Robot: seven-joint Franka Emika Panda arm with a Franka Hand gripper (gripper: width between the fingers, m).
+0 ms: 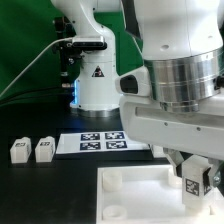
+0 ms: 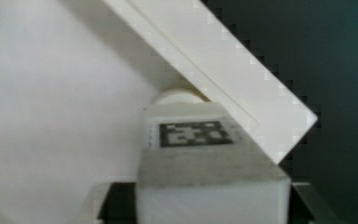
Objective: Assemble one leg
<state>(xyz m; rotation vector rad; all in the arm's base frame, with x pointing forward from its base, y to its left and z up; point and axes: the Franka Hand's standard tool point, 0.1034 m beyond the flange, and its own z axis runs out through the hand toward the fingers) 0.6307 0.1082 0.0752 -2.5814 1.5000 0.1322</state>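
Note:
My gripper (image 1: pixel 194 168) is shut on a leg (image 1: pixel 190 183), a small white block with a black-and-white tag, at the exterior view's right. It holds the leg upright over the near right part of the large white square plate (image 1: pixel 130 197). In the wrist view the leg (image 2: pixel 197 150) fills the space between my dark fingers (image 2: pixel 123 202), and its far end is at a round socket (image 2: pixel 179 97) close to the plate's edge (image 2: pixel 247 85). I cannot tell whether the leg touches the socket. Two more legs (image 1: pixel 19 150) (image 1: pixel 44 149) stand side by side on the table at the left.
The marker board (image 1: pixel 103 141) lies flat behind the plate, in front of the white robot base (image 1: pixel 98 85). A round socket (image 1: pixel 114 180) shows at the plate's far left corner. The table is black, with a green backdrop behind it.

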